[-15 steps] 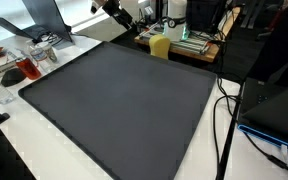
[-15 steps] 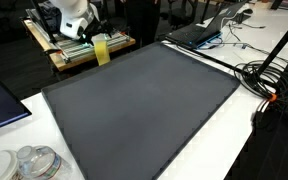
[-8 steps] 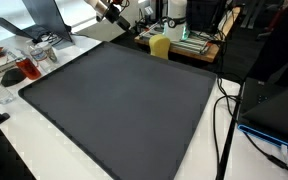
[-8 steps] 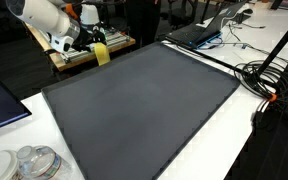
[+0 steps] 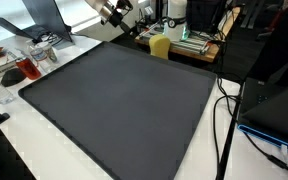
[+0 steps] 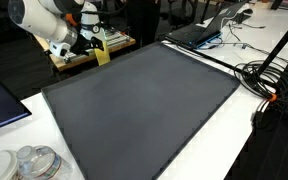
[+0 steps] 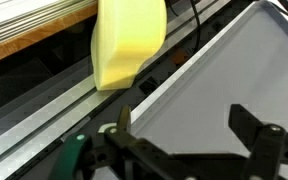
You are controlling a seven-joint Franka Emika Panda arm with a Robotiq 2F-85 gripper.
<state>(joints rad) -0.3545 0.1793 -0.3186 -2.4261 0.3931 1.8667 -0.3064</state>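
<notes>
My gripper [image 7: 184, 125] is open, with nothing between its black fingers [image 7: 246, 124]. It hangs over the far edge of the large dark mat [image 7: 239, 60], a short way from a yellow block [image 7: 129, 45] that stands just beyond the mat's rim. In both exterior views the yellow block [image 5: 159, 45] [image 6: 102, 50] stands at the mat's back edge, in front of a wooden shelf. The gripper [image 5: 119, 8] [image 6: 89, 32] hovers above and beside the block without touching it. The mat [image 5: 114, 100] [image 6: 144, 100] has nothing on it.
A wooden cart [image 6: 69, 55] with stacked items stands behind the block. A laptop [image 6: 199, 32] and cables [image 6: 269, 75] lie past one side of the mat. Clear plastic containers [image 6: 34, 162] and a red cup [image 5: 14, 75] sit near another side. More cables [image 5: 224, 110] run along the edge.
The arm has swung lower into the exterior views, carrying the open gripper closer to the yellow block. The block and mat have stayed put.
</notes>
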